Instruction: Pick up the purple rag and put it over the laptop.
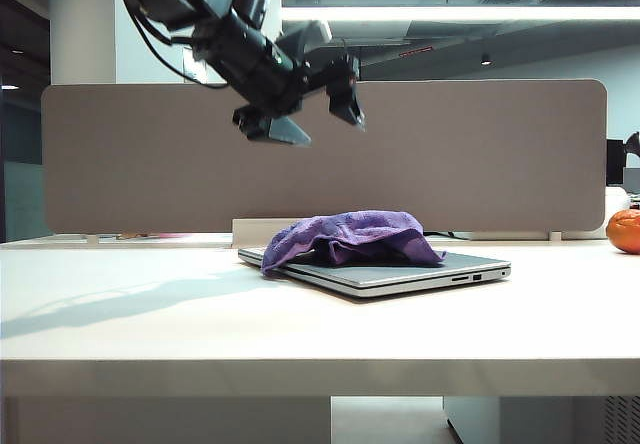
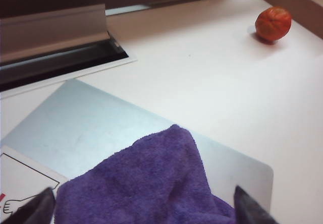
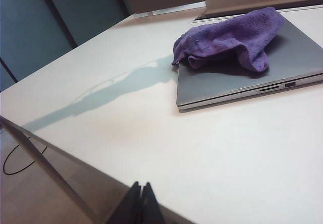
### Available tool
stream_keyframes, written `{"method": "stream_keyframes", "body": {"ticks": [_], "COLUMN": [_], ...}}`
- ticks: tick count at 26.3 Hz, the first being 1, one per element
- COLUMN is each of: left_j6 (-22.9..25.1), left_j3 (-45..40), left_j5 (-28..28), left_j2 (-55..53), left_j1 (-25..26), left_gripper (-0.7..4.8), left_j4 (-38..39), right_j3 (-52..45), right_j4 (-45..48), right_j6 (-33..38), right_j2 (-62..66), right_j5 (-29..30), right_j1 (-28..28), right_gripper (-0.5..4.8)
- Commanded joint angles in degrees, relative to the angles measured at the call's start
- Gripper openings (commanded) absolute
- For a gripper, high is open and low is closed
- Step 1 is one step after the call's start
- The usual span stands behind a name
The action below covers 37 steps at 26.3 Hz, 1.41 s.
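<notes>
White table (image 1: 150, 314), surface bare apart from items noted. Grey-brown partition panel (image 1: 480, 154) upright along far edge. Orange-red round fruit (image 2: 273, 24) on table near far right corner, well apart from other items, close to panel. Cable-tray slot with raised grey lid (image 2: 53, 30) along far edge. White label with line drawing (image 2: 22, 178), partly visible. Ceiling light strip (image 1: 460, 12) lit overhead.

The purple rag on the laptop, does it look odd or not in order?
Yes. The purple rag lies bunched on the laptop, covering only part of the lid. Left gripper hangs open above; right gripper is shut, off the table's edge.
</notes>
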State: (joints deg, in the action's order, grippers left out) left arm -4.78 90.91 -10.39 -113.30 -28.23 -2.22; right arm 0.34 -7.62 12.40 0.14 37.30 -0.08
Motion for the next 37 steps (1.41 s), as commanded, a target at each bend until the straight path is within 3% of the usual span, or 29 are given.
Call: {"method": "stream_keyframes", "body": {"ticks": [1, 5, 8, 17, 30, 37], "left_j6": [-0.2, 0.3, 2.5, 12.5, 13.4, 13.4], "left_j3": [0.4, 0.4, 0.4, 0.4, 0.0, -9.1], "left_j5": [-0.1, -0.1, 0.3, 4.7, 5.7, 8.1], "left_j2": [2.0, 4.1, 6.5, 13.9, 21.9, 31.8], "left_j1": [0.0, 0.0, 0.0, 0.0, 0.0, 0.0], "left_gripper": [3.73, 1.49, -0.08, -0.06, -0.06, -0.06], "left_j4": [2.3, 6.5, 11.5, 23.1, 29.0, 26.3], "right_j3": [-0.2, -0.2, -0.2, -0.2, -0.2, -0.2], "right_j4": [0.6, 0.7, 1.4, 1.9, 1.8, 0.0], "right_j6": [0.0, -0.4, -0.5, -0.7, -5.4, -6.9], "right_j2": [-0.1, -0.1, -0.1, -0.1, -0.1, -0.1], "right_j5": [-0.2, -1.5, -6.9, -28.9, -33.8, -36.2], "right_j1": [0.0, 0.0, 0.0, 0.0, -0.1, -0.1], "right_gripper": [0.22, 0.22, 0.22, 0.22, 0.22, 0.22]}}
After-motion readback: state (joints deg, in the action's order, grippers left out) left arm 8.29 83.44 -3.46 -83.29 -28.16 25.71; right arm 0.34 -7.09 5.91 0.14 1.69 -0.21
